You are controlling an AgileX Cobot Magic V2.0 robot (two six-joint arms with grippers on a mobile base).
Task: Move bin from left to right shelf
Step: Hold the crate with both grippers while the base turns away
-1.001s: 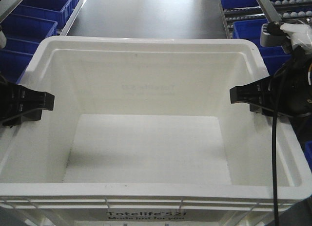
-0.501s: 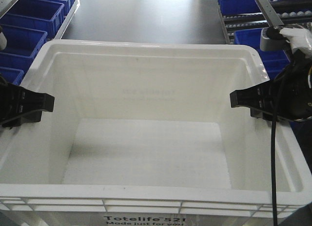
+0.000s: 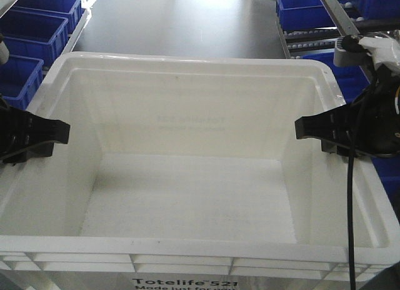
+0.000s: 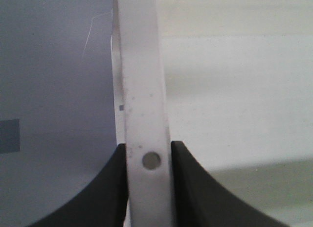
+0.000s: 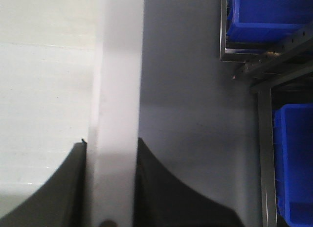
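The bin [image 3: 187, 196] is a large white tote, empty, filling the front view, with black "Totelife 521" print on its near side. My left gripper [image 3: 53, 132] is shut on the bin's left rim [image 4: 144, 114]; in the left wrist view its black fingers [image 4: 110, 188] press both sides of the rim. My right gripper [image 3: 309, 127] is shut on the right rim [image 5: 117, 90]; its fingers [image 5: 156, 188] clamp that rim. The bin hangs between both arms above the grey floor [image 3: 181, 21].
Dark blue bins [image 3: 34, 24] sit on a shelf at the far left, and more dark blue bins [image 3: 303, 5] on a metal roller rack at the far right. The right wrist view shows the rack frame [image 5: 264, 153] and blue bins [image 5: 293, 163] close beside the tote.
The view has moved forward with the bin held: the blue bins on both sides have shifted down, and the tote sits slightly lower in frame. Both grips are unchanged.
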